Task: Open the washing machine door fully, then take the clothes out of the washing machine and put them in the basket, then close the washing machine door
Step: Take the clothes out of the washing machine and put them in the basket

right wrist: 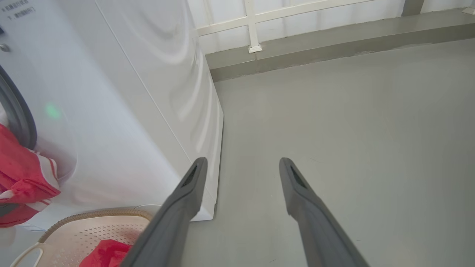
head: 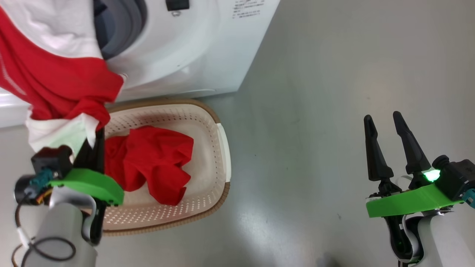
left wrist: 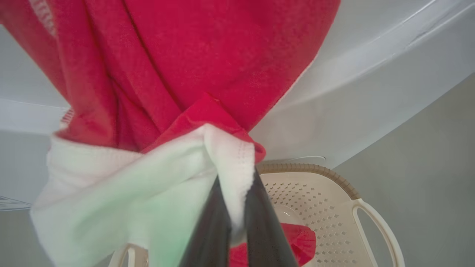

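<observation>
Left gripper (head: 93, 142), at nine o'clock in the head view, is pinched narrow on a white hem of a red-and-white garment (head: 55, 81). The garment's bulk spreads up toward ten o'clock across the mouth of the washing machine (head: 193, 55); whether its top end lies inside the drum cannot be told. That hold takes in only a small fold of the edge, so the weight of the hanging cloth could pull it free. Any part caught on the grey rubber ring (head: 122, 26) would add to the drag. Just right of the gripper, at eight o'clock, the basket (head: 222, 148) stands against the machine's front with one red piece (head: 148, 167) in it. The gripper seems to hang over the basket's left rim, not its middle, so a release here would likely leave cloth draped over the rim or on the floor (head: 315, 129). Right gripper (head: 382, 116), at three o'clock, stands wide and empty, well apart from the basket, too far to catch a slip.
</observation>
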Motion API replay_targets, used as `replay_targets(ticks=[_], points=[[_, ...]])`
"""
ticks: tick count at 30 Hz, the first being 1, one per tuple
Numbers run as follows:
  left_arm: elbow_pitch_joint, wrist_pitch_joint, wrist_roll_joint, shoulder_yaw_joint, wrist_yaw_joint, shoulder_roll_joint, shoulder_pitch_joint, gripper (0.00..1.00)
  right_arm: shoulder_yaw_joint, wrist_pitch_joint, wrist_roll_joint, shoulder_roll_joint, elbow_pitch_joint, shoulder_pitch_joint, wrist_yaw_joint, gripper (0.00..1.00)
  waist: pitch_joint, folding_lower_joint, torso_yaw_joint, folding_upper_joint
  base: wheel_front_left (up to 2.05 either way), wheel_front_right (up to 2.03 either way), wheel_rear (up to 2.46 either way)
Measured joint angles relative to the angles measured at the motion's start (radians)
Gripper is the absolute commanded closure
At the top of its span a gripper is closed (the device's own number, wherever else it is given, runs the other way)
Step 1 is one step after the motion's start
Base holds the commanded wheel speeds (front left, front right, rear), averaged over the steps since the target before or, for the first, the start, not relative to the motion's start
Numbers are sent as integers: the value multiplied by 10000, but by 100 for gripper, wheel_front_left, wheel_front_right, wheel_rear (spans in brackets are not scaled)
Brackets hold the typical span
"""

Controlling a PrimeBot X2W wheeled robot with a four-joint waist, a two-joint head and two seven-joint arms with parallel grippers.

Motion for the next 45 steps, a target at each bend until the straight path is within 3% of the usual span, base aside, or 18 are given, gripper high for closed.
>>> replay_targets(ticks=[4, 7, 11, 13, 17, 31, 45], points=[[723, 0, 36, -174, 0, 146, -578, 91, 21, 0, 71, -2, -6, -13, 0, 0, 211, 0, -132, 0, 0, 0, 0], [1277, 0, 27, -347, 0, 249, -880, 83, 21, 0, 71, -4, -8, -73, 0, 0, 311, 0, -213, 0, 0, 0, 0], [1620, 0, -96, -399, 0, 301, -1168, 56, 21, 0, 71, -6, -13, -176, 0, 0, 364, 0, -256, 0, 0, 0, 0], [1680, 0, -144, -424, 0, 313, -1214, 17, 29, 0, 71, -6, -8, -176, 0, 0, 345, 0, -261, 0, 0, 0, 0], [1641, 0, -199, -474, 0, 313, -1214, 0, 25, 0, 71, -6, -4, -175, 0, 0, 285, 0, -227, 0, 0, 0, 0], [-111, 0, -134, -81, 0, 267, -524, 0, 8, 0, 54, -8, 12, -163, 0, 0, 30, 0, 5, 0, 0, 0, 0], [-3185, 0, 219, 926, 0, 8, 1488, 0, -61, 0, -134, -23, 17, -64, 0, 0, -234, 0, 298, 0, 0, 0, 0]])
